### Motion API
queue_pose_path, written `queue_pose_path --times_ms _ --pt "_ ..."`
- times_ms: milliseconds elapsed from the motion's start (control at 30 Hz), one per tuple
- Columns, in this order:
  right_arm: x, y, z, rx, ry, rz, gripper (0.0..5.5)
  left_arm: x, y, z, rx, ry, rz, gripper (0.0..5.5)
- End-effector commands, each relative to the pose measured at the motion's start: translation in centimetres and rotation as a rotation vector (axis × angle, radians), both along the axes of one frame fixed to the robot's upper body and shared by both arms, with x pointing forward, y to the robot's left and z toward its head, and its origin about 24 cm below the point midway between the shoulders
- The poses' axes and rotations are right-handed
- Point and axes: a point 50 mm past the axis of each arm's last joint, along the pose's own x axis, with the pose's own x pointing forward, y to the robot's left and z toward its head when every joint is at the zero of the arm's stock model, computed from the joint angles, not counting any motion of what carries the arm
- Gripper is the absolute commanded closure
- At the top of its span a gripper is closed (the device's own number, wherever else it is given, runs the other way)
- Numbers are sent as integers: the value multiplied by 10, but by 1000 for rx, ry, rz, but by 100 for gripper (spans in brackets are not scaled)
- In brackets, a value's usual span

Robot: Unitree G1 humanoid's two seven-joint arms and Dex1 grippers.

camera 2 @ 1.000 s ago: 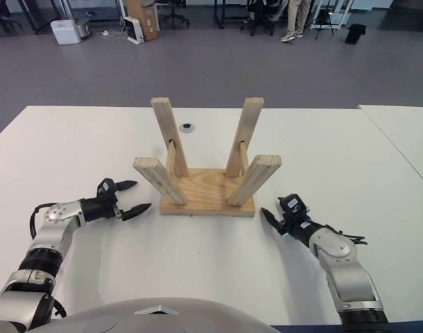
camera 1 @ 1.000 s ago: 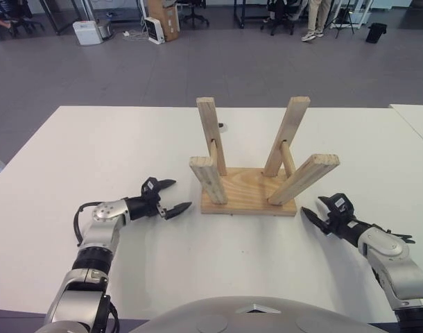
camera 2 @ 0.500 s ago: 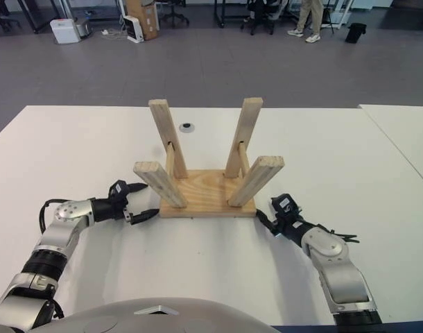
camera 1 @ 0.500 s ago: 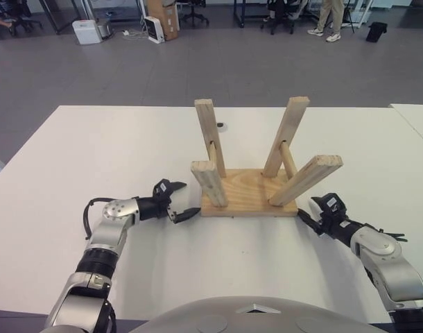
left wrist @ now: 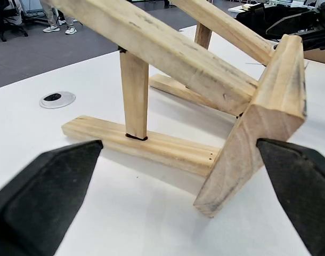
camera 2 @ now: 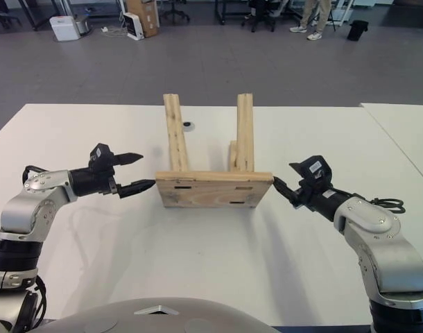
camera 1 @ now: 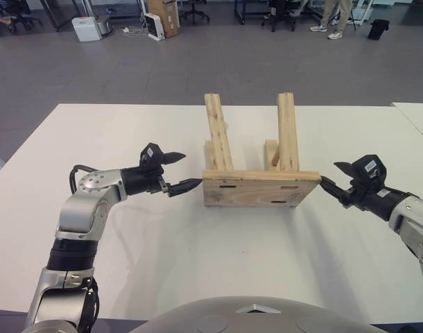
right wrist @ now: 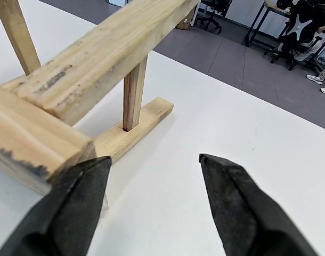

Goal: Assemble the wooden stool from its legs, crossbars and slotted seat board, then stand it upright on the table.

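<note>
Currently, the left end effector (camera 1: 190,170) hovers above the worktop (camera 1: 128,263) with its fingers spread wide and nothing between them. Its lower fingertip (camera 1: 195,183) sits just beside the left end of the seat board (camera 1: 260,189); contact cannot be confirmed. Directly to this end effector's right, the wooden stool (camera 1: 256,166) lies tipped on its side. The seat board stands on its long edge, facing the robot. The legs (camera 1: 218,133) run away from it, the lower pair on the worktop. A crossbar (left wrist: 135,93) joins an upper leg to a lower one. At the board's right end, the right end effector (camera 1: 331,173) is only partly open and empty, its lower finger at the board's upper corner.
</note>
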Motion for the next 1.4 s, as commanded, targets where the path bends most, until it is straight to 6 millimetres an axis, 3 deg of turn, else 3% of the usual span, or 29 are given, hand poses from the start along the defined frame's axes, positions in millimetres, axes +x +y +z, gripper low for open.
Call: queue_pose_path --times_ms 33,133,233,333,533,667,867,1100,1233,1400 --pt "-5 53 4 148 8 326 239 -4 -16 -10 79 0 -142 15" --pt "4 20 0 57 13 232 239 8 13 -20 230 -18 -79 15" --pt "15 -27 7 -75 12 147 239 17 45 -23 298 13 -72 15" --pt "7 -45 -12 -131 132 176 239 29 62 -26 285 56 -153 15" --pt "-2 -25 -36 -66 239 370 239 32 34 -29 237 124 -486 15" --pt "9 -13 -40 -12 220 407 239 39 8 -28 147 95 -543 15" --pt "33 16 -55 94 270 527 239 39 -14 -48 137 81 -555 15" --pt "37 15 -59 152 327 566 366 43 -9 -59 99 82 -454 149" --pt "39 18 -59 193 308 557 382 42 -2 -66 81 94 -403 229" --pt "42 21 -58 235 289 576 382 46 -10 -61 33 59 -414 323"
